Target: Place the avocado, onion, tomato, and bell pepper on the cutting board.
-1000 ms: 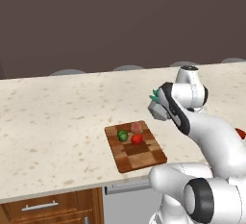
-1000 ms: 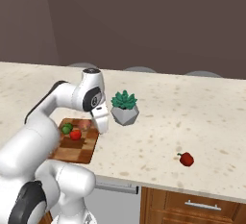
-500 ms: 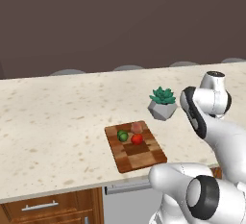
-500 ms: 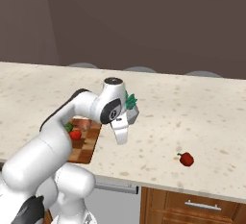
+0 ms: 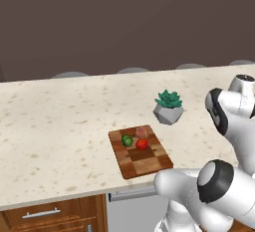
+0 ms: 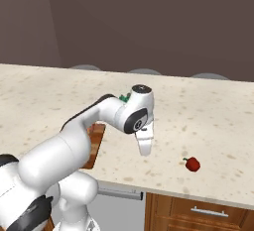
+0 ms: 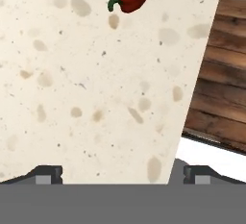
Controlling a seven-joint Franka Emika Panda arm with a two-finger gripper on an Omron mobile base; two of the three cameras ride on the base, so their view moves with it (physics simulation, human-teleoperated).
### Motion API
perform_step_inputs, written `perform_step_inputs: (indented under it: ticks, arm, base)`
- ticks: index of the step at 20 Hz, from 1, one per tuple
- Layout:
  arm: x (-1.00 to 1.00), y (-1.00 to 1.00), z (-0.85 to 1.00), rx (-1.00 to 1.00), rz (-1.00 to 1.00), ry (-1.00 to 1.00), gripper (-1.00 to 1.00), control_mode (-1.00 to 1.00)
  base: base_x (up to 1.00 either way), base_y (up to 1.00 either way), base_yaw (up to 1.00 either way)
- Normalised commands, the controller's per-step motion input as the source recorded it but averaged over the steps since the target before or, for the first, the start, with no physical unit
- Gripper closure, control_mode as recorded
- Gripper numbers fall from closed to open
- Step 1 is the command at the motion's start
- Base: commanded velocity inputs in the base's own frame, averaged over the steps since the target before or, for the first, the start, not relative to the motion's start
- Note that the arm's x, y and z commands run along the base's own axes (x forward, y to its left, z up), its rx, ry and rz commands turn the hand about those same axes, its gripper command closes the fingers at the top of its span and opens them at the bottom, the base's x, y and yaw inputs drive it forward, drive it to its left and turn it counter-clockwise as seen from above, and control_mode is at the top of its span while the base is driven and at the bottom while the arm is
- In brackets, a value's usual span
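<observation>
On board [image 5: 144, 156]: avocado [image 5: 127, 140], onion [image 5: 142, 132], tomato [image 5: 142, 144]. Pepper [image 6: 192, 164] lies on counter [image 6: 213, 126], well apart. Gripper [image 6: 145, 148] hangs w/ jaws wide apart, empty, between board and pepper.

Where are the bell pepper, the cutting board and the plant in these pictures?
bell pepper [image 6: 192, 164]: right base view, on its red body.
cutting board [image 5: 149, 165]: left base view, on a bare checkered patch near its front edge.
plant [image 5: 168, 98]: left base view, on its teal leaves above the grey pot.
</observation>
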Motion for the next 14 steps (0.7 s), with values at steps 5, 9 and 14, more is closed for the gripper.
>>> perform_step_inputs:
  ticks: [5,9,14]
  arm:
    - [0.0,-0.65,0.0,0.06,-0.15,0.0,-1.0,-1.0]
    - [0.0,-0.44,0.0,0.06,-0.16,0.0,-1.0,-1.0]
    - [0.0,-0.31,0.0,0.04,-0.17,0.0,-1.0,-1.0]
  base:
    - [0.0,0.0,0.0]
    - [0.0,0.0,0.0]
    - [0.0,0.0,0.0]
